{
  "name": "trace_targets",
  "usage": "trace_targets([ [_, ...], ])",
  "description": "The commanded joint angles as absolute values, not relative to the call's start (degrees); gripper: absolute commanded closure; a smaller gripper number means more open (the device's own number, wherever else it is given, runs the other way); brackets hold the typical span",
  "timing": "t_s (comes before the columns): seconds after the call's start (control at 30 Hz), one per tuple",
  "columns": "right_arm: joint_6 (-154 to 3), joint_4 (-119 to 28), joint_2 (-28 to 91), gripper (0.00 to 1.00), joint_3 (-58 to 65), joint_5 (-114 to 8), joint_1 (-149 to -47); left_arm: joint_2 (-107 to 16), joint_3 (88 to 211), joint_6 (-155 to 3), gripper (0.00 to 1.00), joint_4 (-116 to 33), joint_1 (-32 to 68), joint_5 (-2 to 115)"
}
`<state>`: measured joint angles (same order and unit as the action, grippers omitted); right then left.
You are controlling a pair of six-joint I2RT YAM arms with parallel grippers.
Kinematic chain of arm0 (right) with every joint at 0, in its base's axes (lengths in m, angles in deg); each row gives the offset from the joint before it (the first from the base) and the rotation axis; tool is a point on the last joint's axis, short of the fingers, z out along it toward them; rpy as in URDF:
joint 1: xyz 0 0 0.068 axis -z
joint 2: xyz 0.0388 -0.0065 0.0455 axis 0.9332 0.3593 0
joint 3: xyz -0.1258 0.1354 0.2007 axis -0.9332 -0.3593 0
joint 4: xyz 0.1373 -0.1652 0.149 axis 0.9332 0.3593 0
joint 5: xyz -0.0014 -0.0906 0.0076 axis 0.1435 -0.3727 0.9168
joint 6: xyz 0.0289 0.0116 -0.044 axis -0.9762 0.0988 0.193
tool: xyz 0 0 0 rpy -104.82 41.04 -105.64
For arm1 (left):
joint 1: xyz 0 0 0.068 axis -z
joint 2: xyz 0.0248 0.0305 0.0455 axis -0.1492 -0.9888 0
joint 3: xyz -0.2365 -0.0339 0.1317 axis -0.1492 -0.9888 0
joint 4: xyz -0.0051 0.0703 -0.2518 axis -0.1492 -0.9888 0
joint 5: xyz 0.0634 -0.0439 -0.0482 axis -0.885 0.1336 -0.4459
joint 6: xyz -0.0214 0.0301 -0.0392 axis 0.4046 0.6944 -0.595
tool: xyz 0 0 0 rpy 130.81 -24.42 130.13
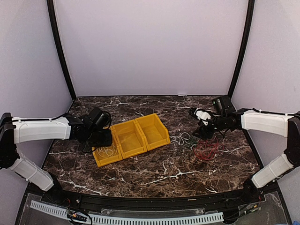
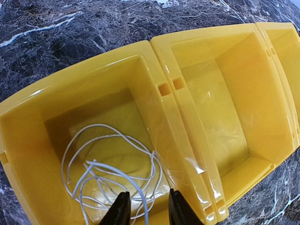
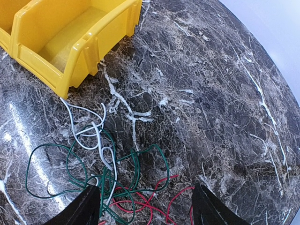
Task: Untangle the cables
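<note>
A white cable (image 2: 112, 173) lies coiled in the left yellow bin (image 2: 84, 65); it also shows in the top view (image 1: 108, 151). My left gripper (image 2: 149, 211) hovers over it, jaws apart, with one white strand rising between the fingers. On the table right of the bins lies a tangle: a green cable (image 3: 136, 164), a second white cable (image 3: 89, 136) and a red cable (image 3: 154, 201). No black cable shows. My right gripper (image 3: 147, 211) is part open just above the tangle, over the red and green loops. In the top view the red cable (image 1: 206, 149) lies below the right gripper (image 1: 199, 131).
Three joined yellow bins (image 1: 140, 136) stand left of centre on the dark marble table (image 1: 154, 178). The middle bin (image 2: 220, 117) and the right bin (image 3: 75, 51) hold nothing. The white cable on the table reaches to the right bin's corner.
</note>
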<state>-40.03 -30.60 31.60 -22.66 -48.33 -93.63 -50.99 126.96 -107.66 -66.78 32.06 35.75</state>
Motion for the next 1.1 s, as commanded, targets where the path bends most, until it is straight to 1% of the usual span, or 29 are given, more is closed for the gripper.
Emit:
trace_targets([
  [0.0, -39.78, -32.56, 31.15, 0.31, -23.42, -48.56, -93.45, -46.67, 129.26, -106.93, 0.66, -70.55, 31.67, 34.72],
  [0.1, -39.77, -32.55, 31.32, 0.31, -23.37, -48.59, -93.46, -42.59, 130.09, -105.86, 0.58, -71.67, 31.67, 33.74],
  [0.23, -39.68, -32.4, 31.7, 0.31, -23.29, -48.37, -93.45, -39.19, 133.06, -104.18, 0.56, -75.09, 31.63, 31.94],
  [0.4, -39.51, -32.35, 31.57, 0.31, -23.29, -48.21, -93.39, -37.45, 136.3, -101.83, 0.56, -78.2, 31.66, 30.21],
  [0.53, -39.08, -32.06, 31.46, 0.31, -23.33, -46.81, -93.46, -36.38, 134.99, -98.32, 0.58, -71.76, 31.99, 37.99],
  [0.7, -39.17, -31.24, 32.6, 0.33, -22.63, -42.5, -93.44, -37.05, 131.89, -96.2, 0.61, -58.17, 34.74, 46.16],
  [0.87, -39.51, -31.2, 36.44, 0.34, -19.82, -40.34, -93.56, -43.08, 133.02, -89.07, 0.61, -49.62, 41.88, 48.11],
  [0.93, -39.51, -30.62, 38.79, 0.34, -18.15, -39.63, -93.56, -46.15, 134.25, -86.88, 0.6, -47.43, 43.84, 51.42],
  [1.07, -39.93, -29.48, 42.43, 0.37, -15.28, -37.02, -93.79, -50.49, 134.65, -87.47, 0.59, -40.45, 45.02, 56.07],
])
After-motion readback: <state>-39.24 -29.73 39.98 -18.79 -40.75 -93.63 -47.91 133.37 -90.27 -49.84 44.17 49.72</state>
